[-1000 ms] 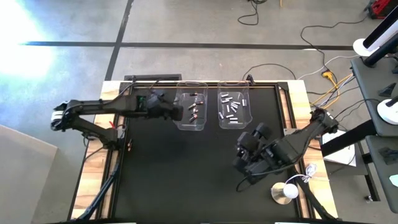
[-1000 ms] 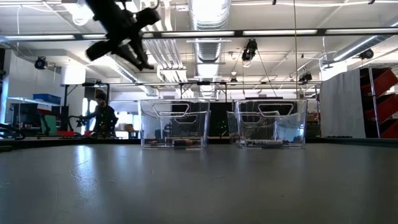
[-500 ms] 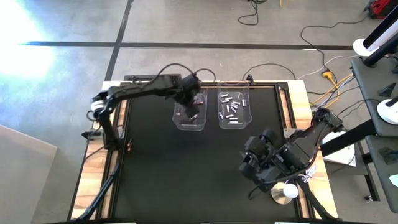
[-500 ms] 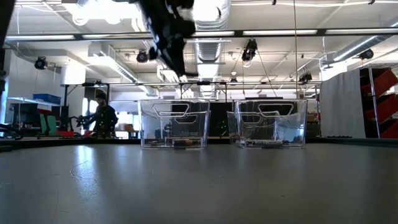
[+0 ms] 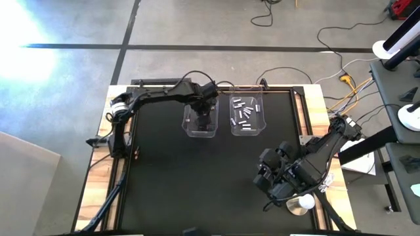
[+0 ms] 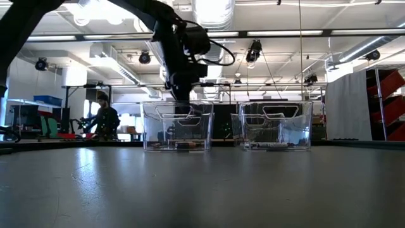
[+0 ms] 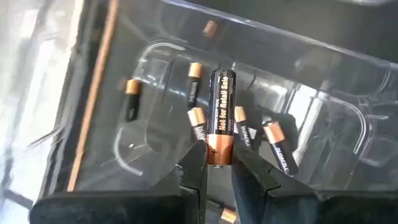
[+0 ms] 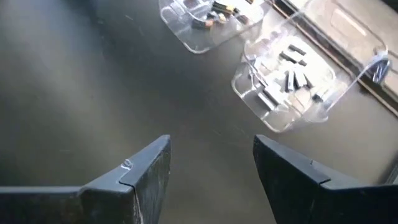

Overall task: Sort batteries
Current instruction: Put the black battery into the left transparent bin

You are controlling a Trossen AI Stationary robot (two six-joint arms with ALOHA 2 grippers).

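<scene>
My left gripper [image 5: 205,119] hangs over the left clear bin [image 5: 200,124], shut on a black-and-copper battery [image 7: 221,112]. In the low view it stands just above that bin's rim [image 6: 182,95]. Several dark, copper-tipped batteries [image 7: 198,127] lie on this bin's floor. The right clear bin [image 5: 246,115] holds several silvery-white batteries [image 8: 292,78]. Both bins stand on the black mat near the table's far edge. My right gripper [image 5: 272,178] is open and waits over the near right part of the mat, its fingers apart [image 8: 211,165]. My left gripper pinches the battery's copper end [image 7: 219,152] between its two fingertips [image 7: 194,167]. It comes from above, pointing down into the left bin. The battery runs on along the fingers beyond their tips, lifted clear of the batteries on the bin's floor.
A white round object [image 5: 302,202] sits at the table's near right corner beside the right arm. Cables trail off the far right edge [image 5: 341,98]. The black mat [image 5: 190,183] spreads in front of the bins. A person [image 6: 104,117] stands far back in the room.
My left gripper has swung from beside the left bin toward the table's right until it is over that bin. It has turned to point down and has dropped toward the rim. My right arm has drawn back toward the near right corner.
</scene>
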